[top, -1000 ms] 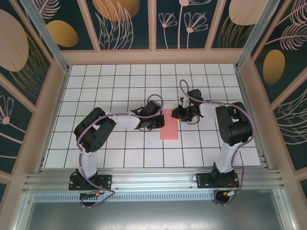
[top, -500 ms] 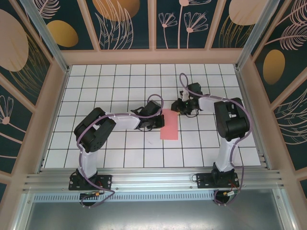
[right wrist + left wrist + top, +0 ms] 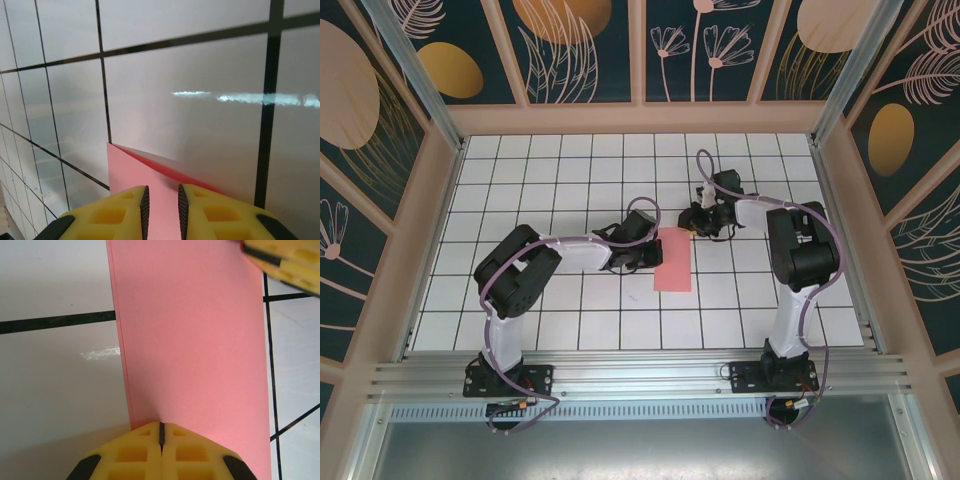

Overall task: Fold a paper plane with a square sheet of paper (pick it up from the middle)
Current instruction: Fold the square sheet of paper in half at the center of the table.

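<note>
From the overhead view I read the job as barely begun. The square sheet of paper (image 3: 672, 260) lay on the gridded table (image 3: 570, 190) between the two arms as a narrow pink strip, long side running away from me. Through the right wrist camera its corner (image 3: 125, 170) showed a darker second edge beneath, so I judged it had been folded once in half. I saw no nose folds, no wings and no sharp tip, so nearly all the creasing was left.

The left gripper (image 3: 160, 440) was clenched, its yellow pads meeting at a thin seam right at the strip's left edge, apparently pressing the paper down rather than lifting it. The right gripper (image 3: 161, 207) sat at the far right corner, its jaws a narrow slit apart with pink showing in the gap. I could not tell whether it pinched the paper.

A faint scuff (image 3: 100, 354) marked the tile beside the sheet. The patterned walls (image 3: 580, 40) and the aluminium rail (image 3: 640, 380) stood well apart from the work. I judged the likeliest obstruction to be the two wrists crowding one small strip.
</note>
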### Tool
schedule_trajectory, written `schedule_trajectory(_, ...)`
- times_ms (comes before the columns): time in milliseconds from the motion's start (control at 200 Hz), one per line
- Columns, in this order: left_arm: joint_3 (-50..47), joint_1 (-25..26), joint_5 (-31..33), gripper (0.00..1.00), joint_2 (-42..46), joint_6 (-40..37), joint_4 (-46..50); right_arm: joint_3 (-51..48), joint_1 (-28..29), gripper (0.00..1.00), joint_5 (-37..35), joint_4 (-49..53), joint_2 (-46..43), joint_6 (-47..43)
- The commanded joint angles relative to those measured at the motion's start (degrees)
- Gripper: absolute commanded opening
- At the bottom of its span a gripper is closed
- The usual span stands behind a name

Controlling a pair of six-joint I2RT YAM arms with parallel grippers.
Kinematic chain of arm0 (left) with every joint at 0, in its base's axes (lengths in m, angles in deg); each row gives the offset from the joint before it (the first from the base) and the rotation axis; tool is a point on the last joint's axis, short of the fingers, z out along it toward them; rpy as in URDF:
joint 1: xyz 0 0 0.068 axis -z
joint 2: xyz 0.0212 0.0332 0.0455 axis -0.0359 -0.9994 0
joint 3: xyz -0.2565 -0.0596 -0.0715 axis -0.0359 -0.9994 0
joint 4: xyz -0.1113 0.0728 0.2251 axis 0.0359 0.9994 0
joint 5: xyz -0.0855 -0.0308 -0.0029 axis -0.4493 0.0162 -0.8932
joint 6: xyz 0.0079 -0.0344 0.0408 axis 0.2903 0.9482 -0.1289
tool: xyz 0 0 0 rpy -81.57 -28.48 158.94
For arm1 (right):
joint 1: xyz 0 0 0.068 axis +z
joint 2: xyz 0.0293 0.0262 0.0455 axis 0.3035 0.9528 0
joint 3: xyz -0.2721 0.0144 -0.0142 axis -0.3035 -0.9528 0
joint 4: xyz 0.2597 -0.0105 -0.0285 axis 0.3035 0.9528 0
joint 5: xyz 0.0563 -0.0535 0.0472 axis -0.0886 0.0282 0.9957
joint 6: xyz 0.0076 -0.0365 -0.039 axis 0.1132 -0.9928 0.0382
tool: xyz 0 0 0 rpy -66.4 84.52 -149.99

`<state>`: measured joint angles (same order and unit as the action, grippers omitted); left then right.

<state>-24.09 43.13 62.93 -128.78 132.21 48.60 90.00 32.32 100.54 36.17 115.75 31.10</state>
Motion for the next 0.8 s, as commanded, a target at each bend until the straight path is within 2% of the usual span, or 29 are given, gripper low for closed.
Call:
schedule_trajectory(0, -2.91, 0.52, 0.67, 0.00, -1.50, -0.47, 7.76, 1.58, -0.41, 0.25, 1.32, 0.85, -0.30, -1.44)
schedule_trajectory(245, -3.08, 0.46, 0.84, 0.00, -1.27, -0.42, 7.76, -2.21, -0.42, 0.24, 0.07, -1.80, 2.94, -0.12)
schedule_trajectory(440, -2.73, 0.49, 0.75, 0.00, -1.26, -0.47, 7.74, -1.04, -0.58, 0.24, -1.99, 0.52, 2.41, -1.29)
schedule_trajectory(630, -2.38, 0.49, 0.86, 0.00, -0.70, -0.28, 7.93, -0.29, -0.67, 0.26, -3.31, 3.50, -4.94, -2.06)
schedule_trajectory(796, -0.92, 0.49, -0.29, 0.04, 2.17, 0.06, 6.94, -6.42, -0.24, 0.30, -6.20, 4.01, -14.97, -1.00)
